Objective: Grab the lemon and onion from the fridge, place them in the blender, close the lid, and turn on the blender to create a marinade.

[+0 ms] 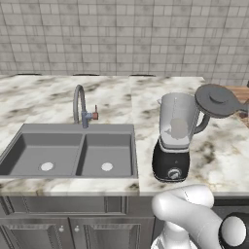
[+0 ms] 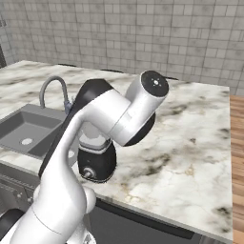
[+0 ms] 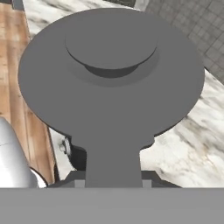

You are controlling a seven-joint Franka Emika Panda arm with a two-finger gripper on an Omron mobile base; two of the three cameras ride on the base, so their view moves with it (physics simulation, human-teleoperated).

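Observation:
The blender stands on the marble counter, its clear jar open at the top, black base and silver knob facing me. The round dark grey lid hangs tilted in the air just right of the jar's rim. Seen from the hand, the lid is close in front, and my gripper is shut on its edge tab. My arm hides the upper part of the jar from the right base view. A faint pale round shape shows through the jar wall; I cannot tell what it is. The fridge is out of view.
A grey double sink with a curved faucet lies left of the blender. A tiled wall backs the counter. A wooden surface begins past the counter's right end. My white arm rises over the counter's front edge.

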